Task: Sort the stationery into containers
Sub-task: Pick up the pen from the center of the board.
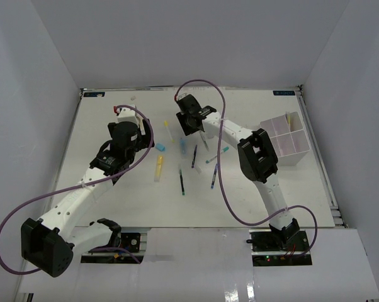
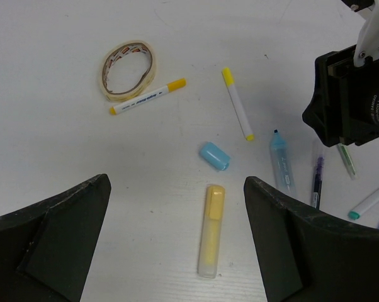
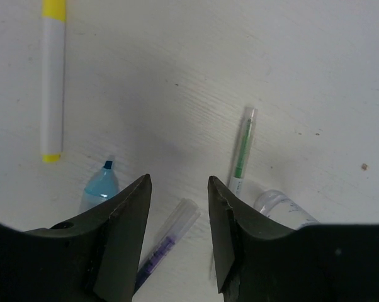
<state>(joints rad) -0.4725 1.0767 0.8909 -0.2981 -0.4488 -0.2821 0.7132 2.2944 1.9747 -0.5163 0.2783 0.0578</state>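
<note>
- Plainly, the right end effector hangs low over the white surface, with its jaws parted by a narrow gap and nothing between them.
- A thin purple pen with a clear cap lies slantwise under that gap, its cap end pointing to about 1 o'clock in the wrist view. I judge it to be the item for this pick.
- To grip it well, the wrist should turn until the fingers cross the barrel squarely. It should then drop straight down and close on the coloured barrel, not on the smooth cap.
- The descent needs care. A slim green pen lies at 1 o'clock, just beside one finger, and a light-blue translucent marker with a dark tip sits at 9 o'clock beside the other.
- The white translucent divided organizer box stands at 3 o'clock on the surface in the overhead view, well apart from the pens. The pen must be lifted above its rim.
- The left end effector is spread wide and empty above a yellow translucent highlighter. A light-blue marker cap lies at 12 o'clock from the highlighter.
</note>
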